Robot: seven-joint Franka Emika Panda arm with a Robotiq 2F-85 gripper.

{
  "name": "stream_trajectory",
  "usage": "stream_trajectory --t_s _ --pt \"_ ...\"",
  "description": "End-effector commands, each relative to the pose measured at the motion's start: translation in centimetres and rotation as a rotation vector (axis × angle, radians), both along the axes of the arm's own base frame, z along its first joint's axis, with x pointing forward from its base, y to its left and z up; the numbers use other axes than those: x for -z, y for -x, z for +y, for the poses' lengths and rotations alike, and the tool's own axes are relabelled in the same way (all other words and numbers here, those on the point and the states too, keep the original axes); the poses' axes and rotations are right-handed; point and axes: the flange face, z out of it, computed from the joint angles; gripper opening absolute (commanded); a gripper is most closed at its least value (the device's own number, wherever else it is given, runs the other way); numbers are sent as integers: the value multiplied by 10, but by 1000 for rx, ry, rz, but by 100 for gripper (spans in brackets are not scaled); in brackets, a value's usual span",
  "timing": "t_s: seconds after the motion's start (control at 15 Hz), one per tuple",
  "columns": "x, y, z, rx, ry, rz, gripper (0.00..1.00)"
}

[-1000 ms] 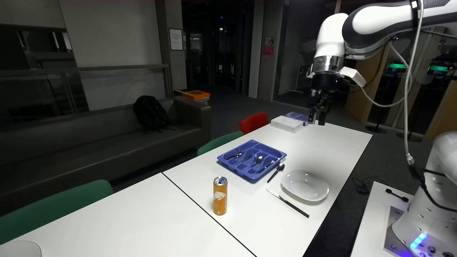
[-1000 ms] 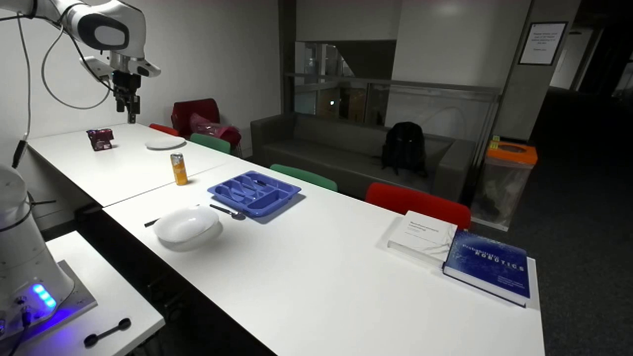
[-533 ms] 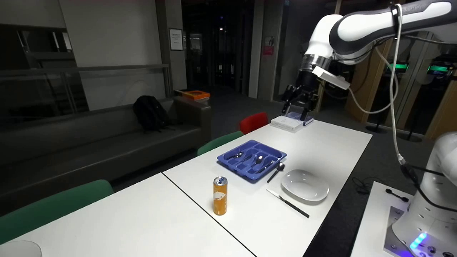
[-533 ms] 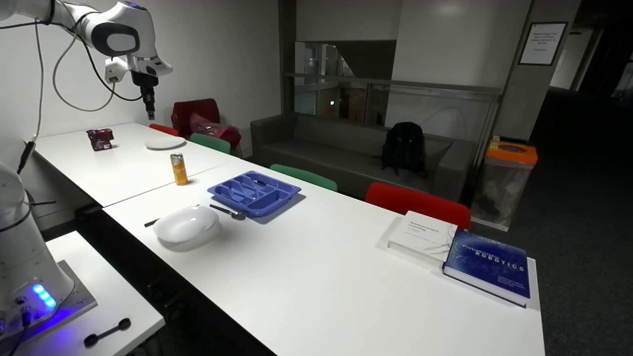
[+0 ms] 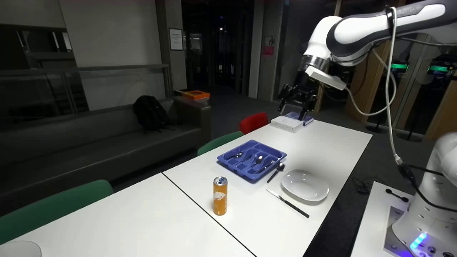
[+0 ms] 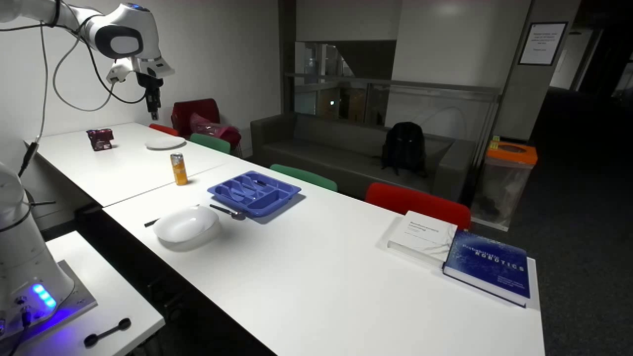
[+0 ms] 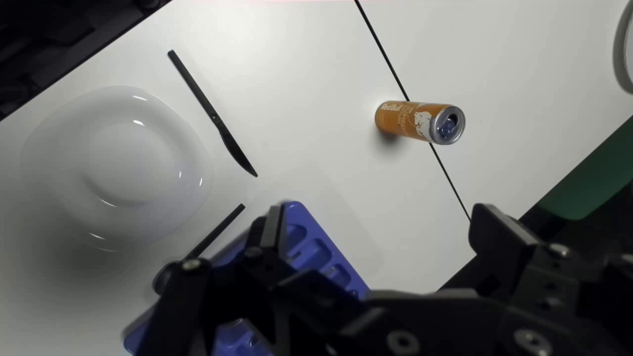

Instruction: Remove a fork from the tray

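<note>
In an exterior view, the blue tray [image 5: 245,174] sits near the middle and holds the fork [image 5: 266,166], which lies in the compartment nearest the loose spoon [image 5: 274,174], its long axis slanting with that compartment from near left to far right. The claw [image 5: 292,112] hangs to the right and higher, well apart from the tray; the wrist view shows its fingers [image 7: 494,236] spread wide with nothing gripped between them. So the coming move, as I judge it, runs leftward and down for the only arm [image 5: 357,32], with the fingers turned to straddle the fork's slant crosswise. Counted left to right there, the table [image 5: 332,153] bears one cropped plate [image 5: 20,248], one orange can [image 5: 220,200] and one tray; the cutlery [image 5: 259,159] inside is small and dim, so one fork among four pieces is only my best reading. Then come one loose spoon, one loose knife [image 5: 293,206], two books [image 5: 286,123] and one white plate [image 5: 305,186], with one claw overhead and one arm at the right-hand edge.
</note>
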Motion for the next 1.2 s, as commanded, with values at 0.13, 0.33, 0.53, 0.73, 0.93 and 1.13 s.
stream_trajectory --t_s 0.13,0.33,0.53,0.73,0.93,1.13 --pt "5 -27 -8 281 -66 78 100" --pt "17 -52 -7 438 -101 73 100" --pt "40 -84 -10 601 -117 78 100" --pt "73 -110 -26 721 -87 130 100" --pt "98 -126 -48 880 -5 184 100" --pt "100 -133 -49 961 1 218 100"
